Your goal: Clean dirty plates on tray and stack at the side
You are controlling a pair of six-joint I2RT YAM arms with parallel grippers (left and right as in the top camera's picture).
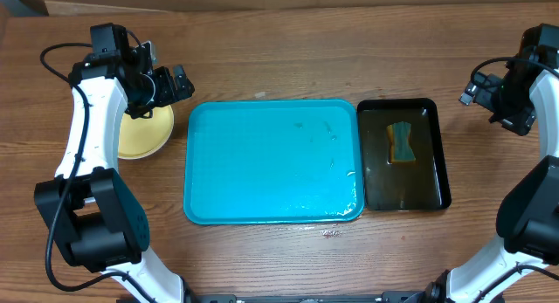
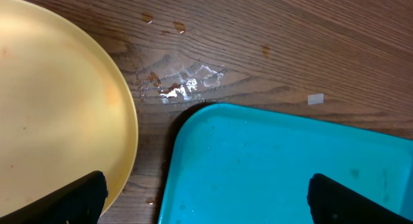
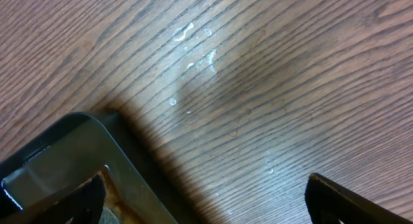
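We are hovering the left gripper [image 1: 177, 83] over the far right edge of the pale yellow plate [image 1: 144, 137], its jaws spread wide with nothing between them. That plate is sitting on the table [image 1: 306, 58] just to the left of the turquoise tray [image 1: 262, 163], apart from its rim. The tray itself is carrying no plates, only a wet sheen, so we are judging the cleaning and moving as finished or nearly so. We are seeing just this one plate, and we cannot tell whether others are lying beneath it. We are keeping the right gripper [image 1: 473, 89] released and empty beyond the black tray [image 1: 444, 154], where the sponge [image 1: 401, 142] is resting. Water drops [image 2: 187, 85] are glinting on the wood.
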